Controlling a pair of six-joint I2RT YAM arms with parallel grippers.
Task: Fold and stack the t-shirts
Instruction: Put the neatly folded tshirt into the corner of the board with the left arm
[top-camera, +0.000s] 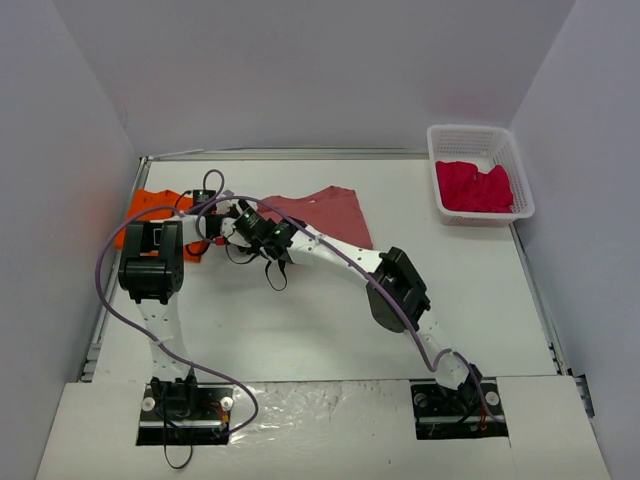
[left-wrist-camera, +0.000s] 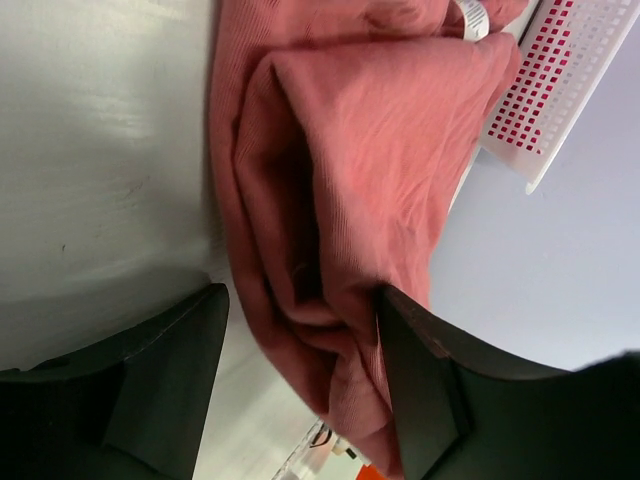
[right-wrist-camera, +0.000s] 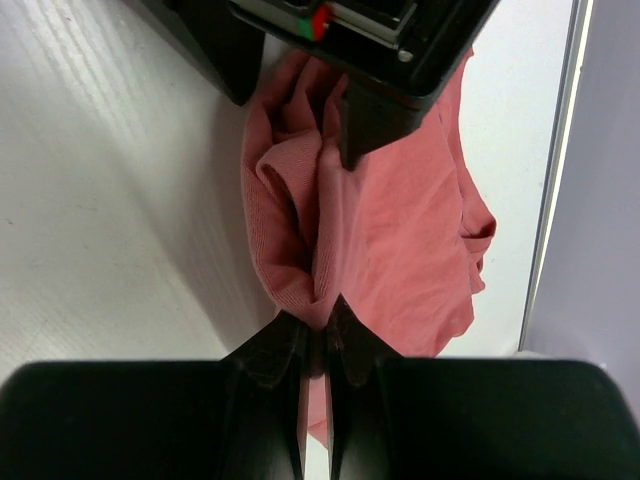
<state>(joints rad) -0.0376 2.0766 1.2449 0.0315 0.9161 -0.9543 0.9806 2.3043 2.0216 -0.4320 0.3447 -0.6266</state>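
The brick-red t-shirt (top-camera: 335, 212) lies upper-middle of the top view, stretching rightward from both grippers: the right gripper (right-wrist-camera: 318, 315) is pinched tight on its bunched left edge, while the left gripper (left-wrist-camera: 300, 300) straddles that ridge, part-open.

Bunched fold of brick-red t-shirt (left-wrist-camera: 360, 150) between spread dark fingers (left-wrist-camera: 165, 380), white basket (left-wrist-camera: 585, 105) at upper right.
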